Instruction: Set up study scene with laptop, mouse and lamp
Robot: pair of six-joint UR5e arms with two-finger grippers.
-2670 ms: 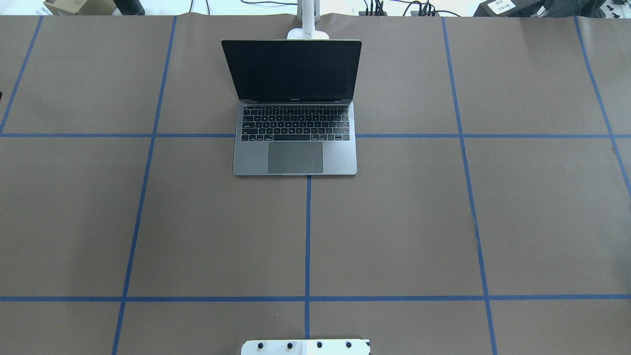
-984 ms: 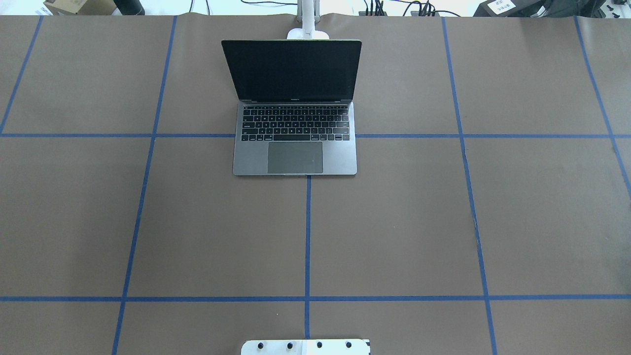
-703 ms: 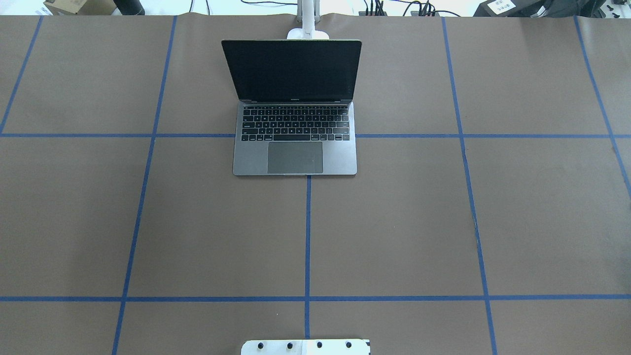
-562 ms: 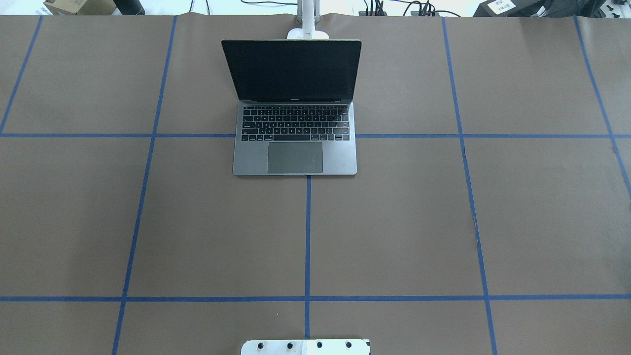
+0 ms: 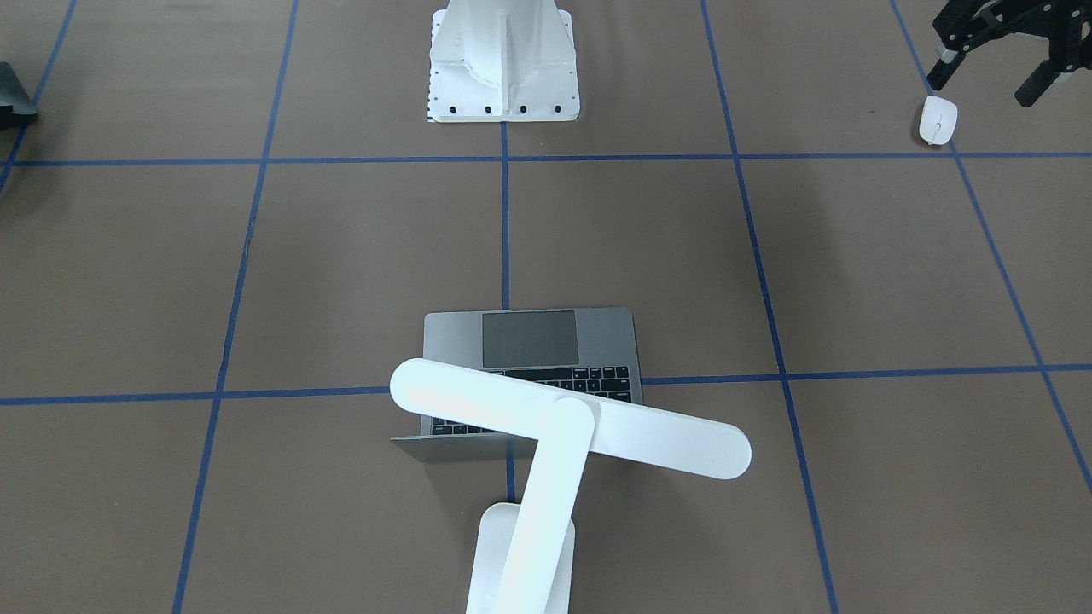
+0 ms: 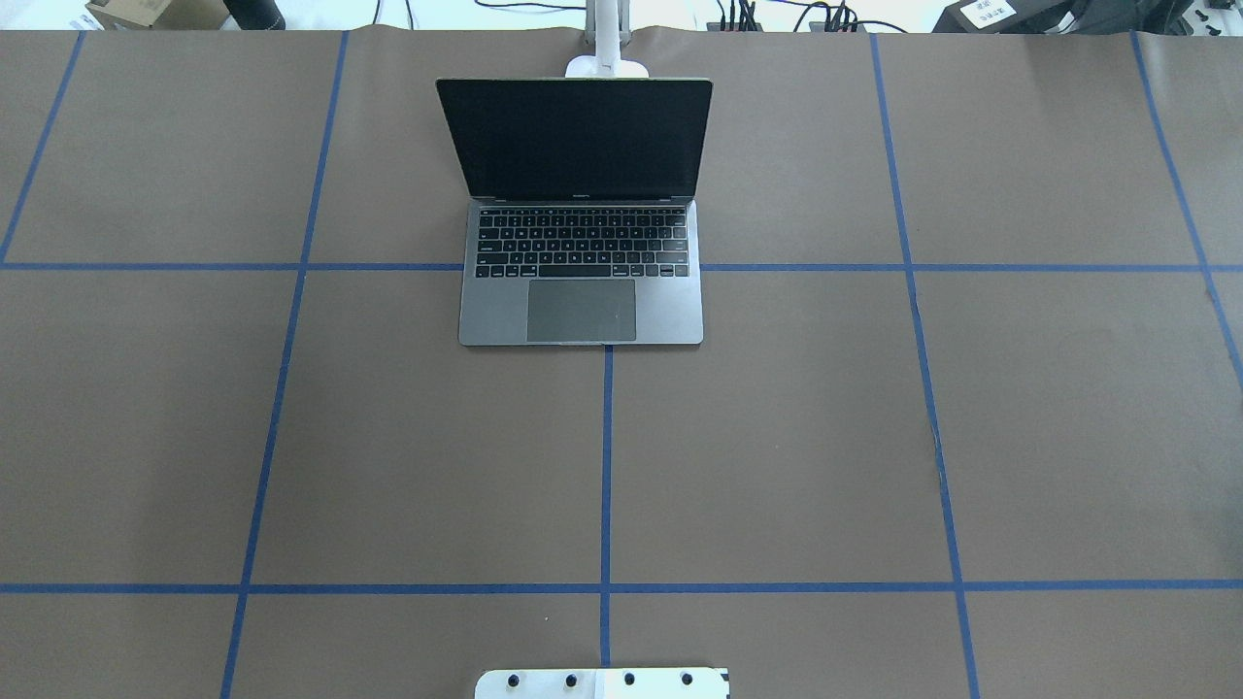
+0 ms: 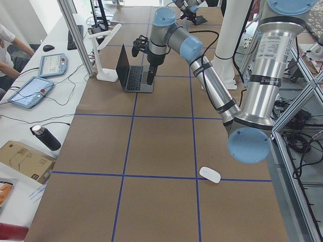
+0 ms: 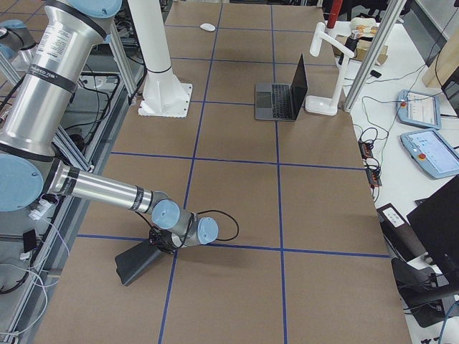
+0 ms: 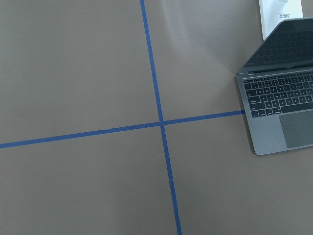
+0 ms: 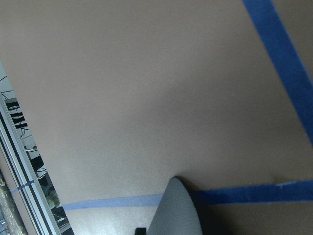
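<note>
Spread wide and empty, the left claw (image 5: pixel 985 81) hangs high over the table's left half, its black fingers (image 5: pixel 938 72) well apart. Just below it in the front-facing view lies the mouse (image 5: pixel 937 119), flat on the paper beside a tape crossing, near the robot's edge and well apart from the laptop; nothing touches it. The right claw (image 8: pixel 129 274) is down low at the opposite end, a dark grey wedge right at the surface by another crossing; its jaws are nearly together. Between the arms the white pedestal (image 5: pixel 503 68) is bolted to the table (image 6: pixel 777 437), which is covered in brown paper and ruled into big squares by blue tape (image 6: pixel 606 466). The laptop (image 6: pixel 581 291) sits open in the middle of the far side, screen dark, keyboard toward the robot, straddling a tape line. The lamp (image 5: pixel 570 429) stands just behind its lid at the far edge, arm slanted, bar head reaching out above the laptop. Beyond that edge runs a white bench (image 7: pixel 15 121) with two pendants (image 7: pixel 29 92), cables, a black bottle (image 7: pixel 45 137) and a cardboard box (image 7: pixel 25 160); a person (image 7: pixel 6 55) sits at it. Aluminium posts (image 7: pixel 75 35) frame the cell.
</note>
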